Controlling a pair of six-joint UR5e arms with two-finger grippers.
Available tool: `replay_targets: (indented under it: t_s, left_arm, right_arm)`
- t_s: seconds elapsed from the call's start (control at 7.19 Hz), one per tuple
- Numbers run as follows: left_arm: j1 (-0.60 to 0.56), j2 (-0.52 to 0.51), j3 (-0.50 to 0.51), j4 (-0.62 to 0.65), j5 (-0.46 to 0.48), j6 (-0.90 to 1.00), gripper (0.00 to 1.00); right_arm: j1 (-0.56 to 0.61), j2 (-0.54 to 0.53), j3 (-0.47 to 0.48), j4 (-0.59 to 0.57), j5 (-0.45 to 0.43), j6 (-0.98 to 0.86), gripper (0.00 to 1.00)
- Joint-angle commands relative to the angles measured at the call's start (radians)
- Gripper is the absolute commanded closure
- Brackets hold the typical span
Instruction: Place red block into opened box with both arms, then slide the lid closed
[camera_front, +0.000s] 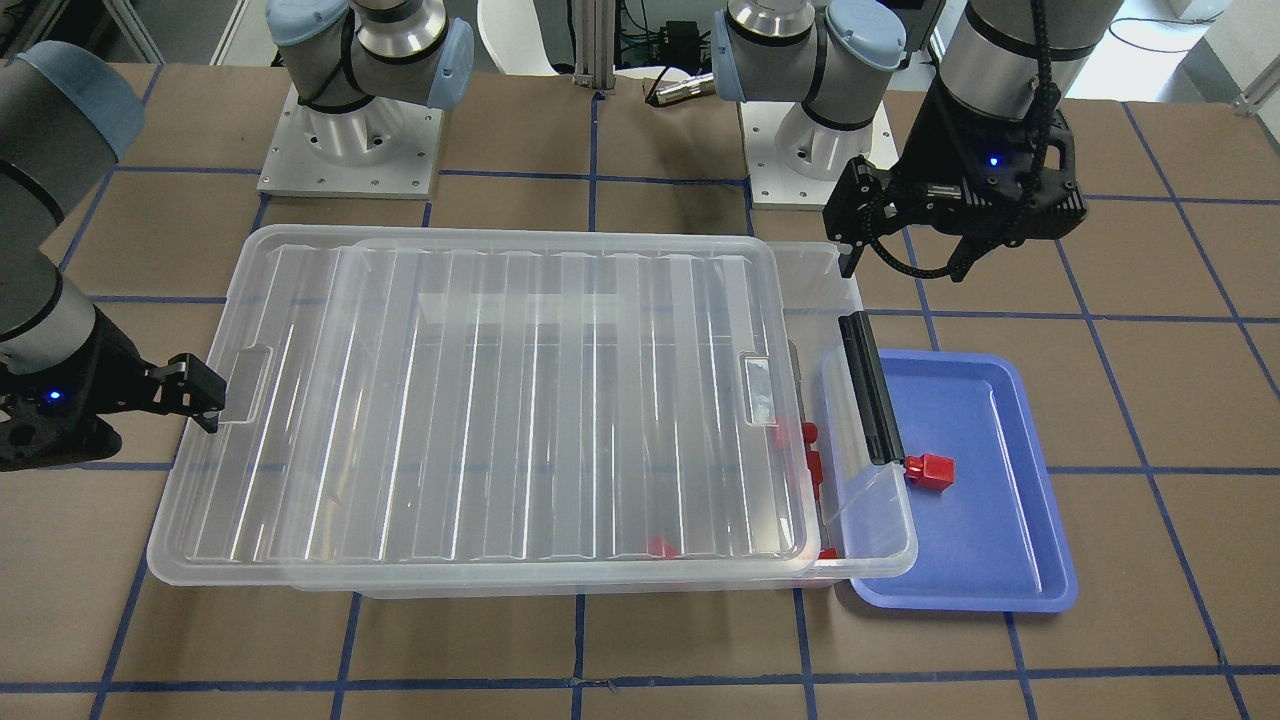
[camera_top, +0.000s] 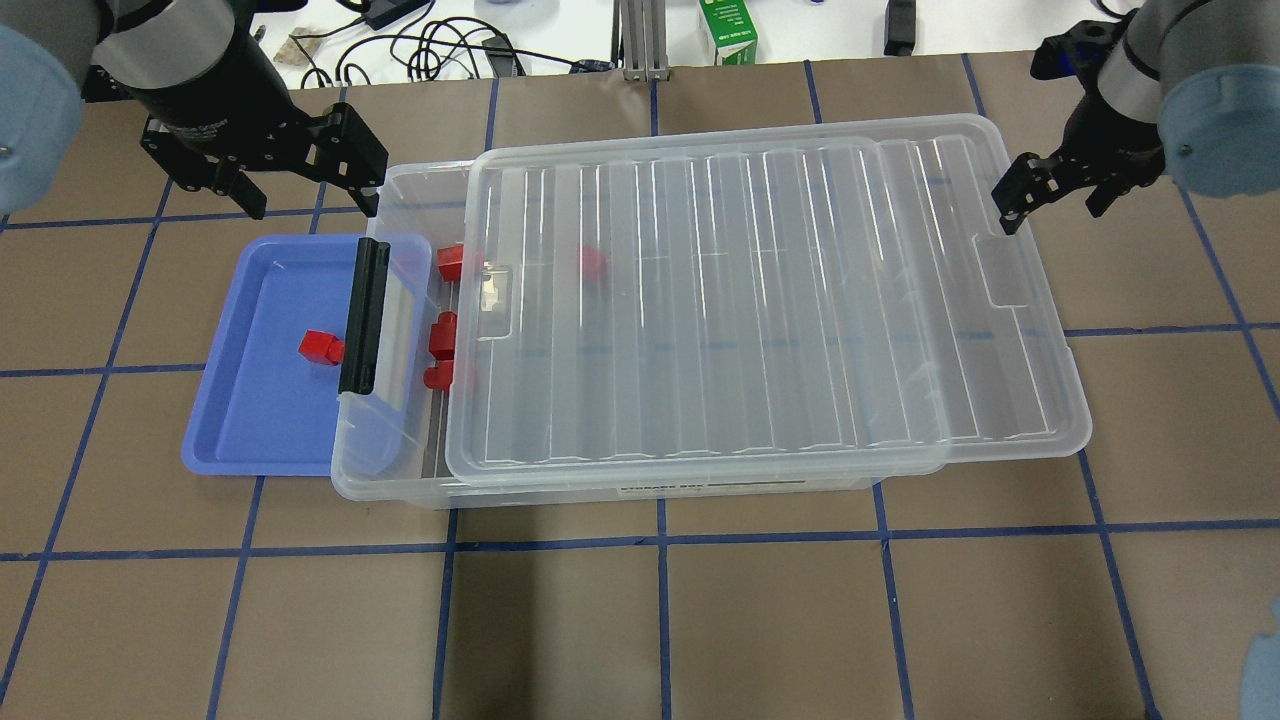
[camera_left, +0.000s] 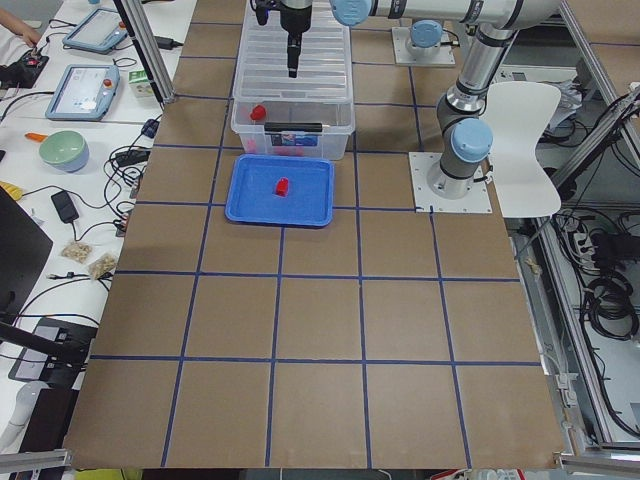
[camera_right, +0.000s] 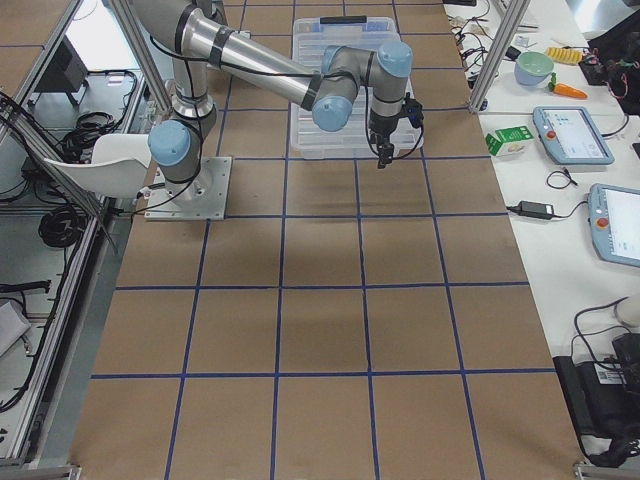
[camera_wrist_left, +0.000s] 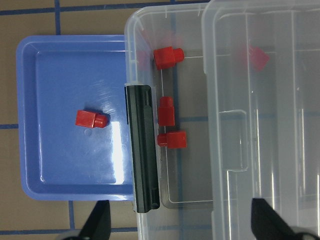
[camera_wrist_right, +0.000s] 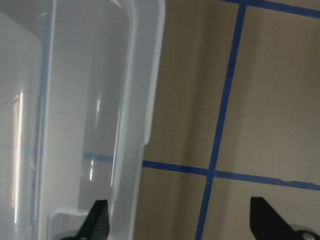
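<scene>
One red block (camera_top: 321, 347) is seen lying on the blue tray (camera_top: 260, 430), just beside the black bar (camera_top: 362, 315) at the box's short end. The tray is found at nine o'clock of the box (camera_top: 640, 488) in the overhead view. Other red blocks (camera_top: 443, 335) are already inside the box.

The lid (camera_top: 760, 300) is laid over most of the box. Only a thin gap is left open at the nine o'clock end.

The left gripper (camera_top: 312, 200) is held up at about twelve o'clock of the block. Its jaws are spread wide and nothing is held. The right gripper (camera_top: 1050, 205) is placed at the lid's three o'clock end. Its jaws are apart too (only table and lid edge are seen between them).

Some things could go wrong:

- The block sits very close to the black bar, so the bar or the box could be bumped when the fingers are brought down.
- The gap is small, so the block could be dropped on the lid's edge and bounced out.
- If the lid is pushed too soon, the block would be shut out.
- The lid looks a little crooked, so it could be jammed or tipped when pushed from one corner.
- The whole box could be shoved further over the tray.
</scene>
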Motion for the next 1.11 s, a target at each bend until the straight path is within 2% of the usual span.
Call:
replay_targets:
  t_s: [0.0,0.56,0.97]
  left_arm:
    - [0.000,-0.002,0.001,0.000,0.000,-0.001,0.00]
    - [0.000,0.000,-0.001,0.000,0.000,-0.001,0.00]
    - [0.003,0.002,-0.002,0.000,0.005,0.014,0.00]
  right_arm:
    - [-0.047,-0.001,-0.001,-0.002,-0.004,-0.003,0.00]
    - [-0.127,-0.001,-0.010,0.000,-0.015,-0.032,0.00]
    - [-0.129,-0.005,-0.011,0.004,-0.015,-0.031,0.00]
